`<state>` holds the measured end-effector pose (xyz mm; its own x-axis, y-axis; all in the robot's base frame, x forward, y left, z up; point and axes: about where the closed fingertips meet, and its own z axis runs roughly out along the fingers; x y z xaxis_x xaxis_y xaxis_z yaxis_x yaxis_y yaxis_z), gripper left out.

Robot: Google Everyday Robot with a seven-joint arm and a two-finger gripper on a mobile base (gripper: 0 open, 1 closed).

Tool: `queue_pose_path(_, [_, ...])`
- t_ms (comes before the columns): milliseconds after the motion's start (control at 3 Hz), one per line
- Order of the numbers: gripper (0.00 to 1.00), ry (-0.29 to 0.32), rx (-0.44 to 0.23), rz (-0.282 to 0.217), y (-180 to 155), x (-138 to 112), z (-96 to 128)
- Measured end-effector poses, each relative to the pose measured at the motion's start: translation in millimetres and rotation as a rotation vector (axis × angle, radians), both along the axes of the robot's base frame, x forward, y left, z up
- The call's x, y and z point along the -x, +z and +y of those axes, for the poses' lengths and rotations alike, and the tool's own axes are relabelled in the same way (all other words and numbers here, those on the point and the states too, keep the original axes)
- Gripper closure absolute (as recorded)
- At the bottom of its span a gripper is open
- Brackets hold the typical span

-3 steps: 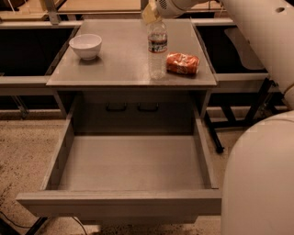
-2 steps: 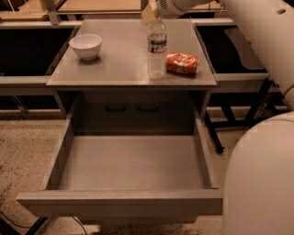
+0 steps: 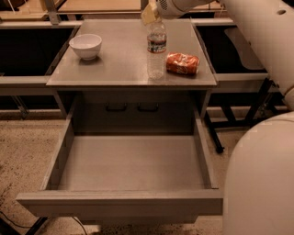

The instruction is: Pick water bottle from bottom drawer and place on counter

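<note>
Camera view: gripper (image 3: 150,13) atop water bottle (image 3: 156,51); prob. snack pkt (image 3: 183,63) beside.

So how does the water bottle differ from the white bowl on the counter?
The water bottle is tall, clear and upright; the white bowl is low and opaque. The bottle stands right of centre beside a red packet; the bowl sits near the counter's left edge. The claw is at the bottle's top, away from the bowl. Both rest on the counter.

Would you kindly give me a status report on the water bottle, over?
Gripper at top of water bottle. Bottle upright on counter; bottom drawer open. Red packet close beside bottle; white bowl well apart.
</note>
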<state>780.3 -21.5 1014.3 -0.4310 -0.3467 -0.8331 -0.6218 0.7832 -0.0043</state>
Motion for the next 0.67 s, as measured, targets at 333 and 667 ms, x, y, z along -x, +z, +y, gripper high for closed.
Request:
queue_pose_path(333, [0.13, -0.001, -0.004, -0.001, -0.3, -0.4, -0.3])
queue_pose_path(667, [0.0, -0.004, -0.012, -0.004, -0.6, -0.8, -1.2])
